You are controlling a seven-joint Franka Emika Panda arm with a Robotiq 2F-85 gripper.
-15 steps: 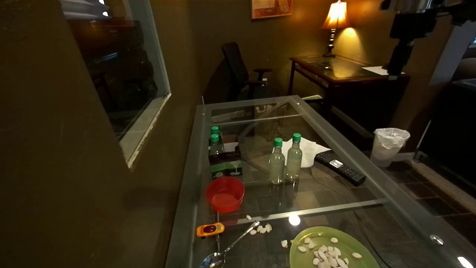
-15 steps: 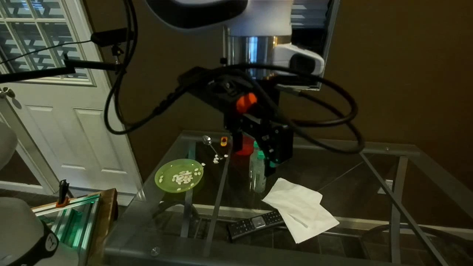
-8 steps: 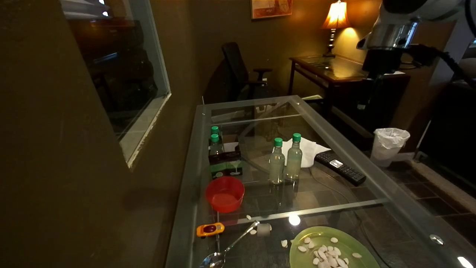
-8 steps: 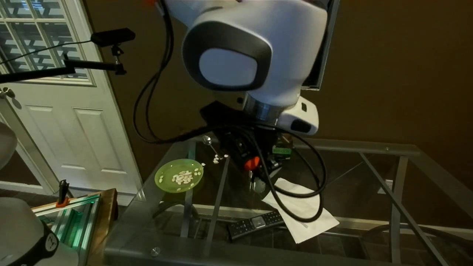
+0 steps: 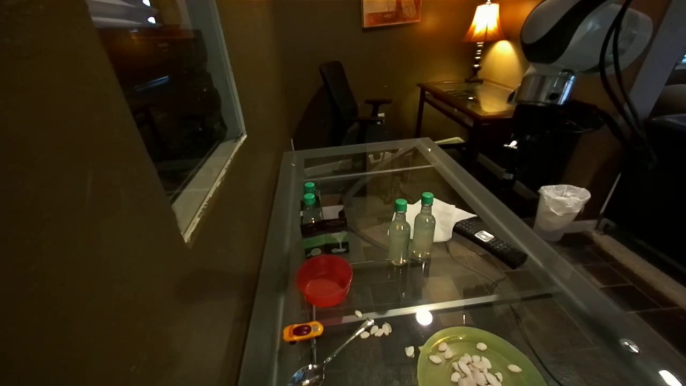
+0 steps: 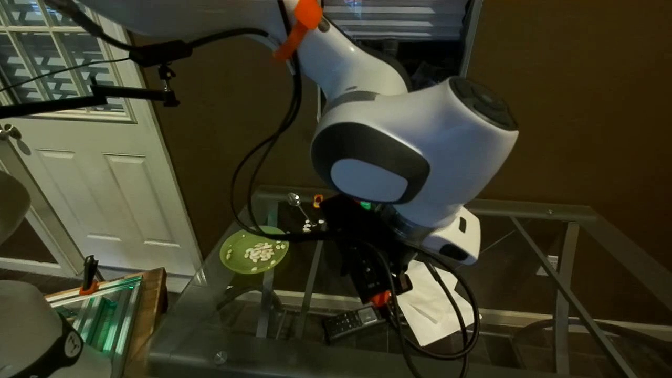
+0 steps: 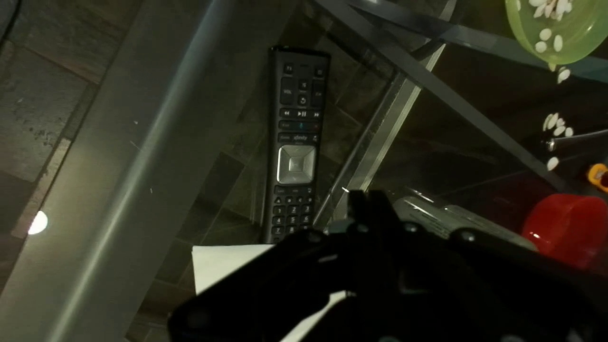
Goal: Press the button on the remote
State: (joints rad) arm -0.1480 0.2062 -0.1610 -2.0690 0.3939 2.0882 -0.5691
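In the wrist view the gripper (image 7: 368, 199) is nearly black and out of focus, while the remote (image 7: 297, 130), up and left of it, is sharp enough for several of its numbers to be read. Left of the gripper, a pale streak of light runs along the table (image 7: 99, 166), with a round white glare farther left; to the right, the red bowl (image 7: 565, 228) carries small glints. In an exterior view a lit lamp (image 5: 485, 24), above and well beyond the gripper, turns the wall (image 5: 506, 58) beside it yellow. Elsewhere all is dim; in both exterior views the gripper sinks into shadow, its outline unclear.
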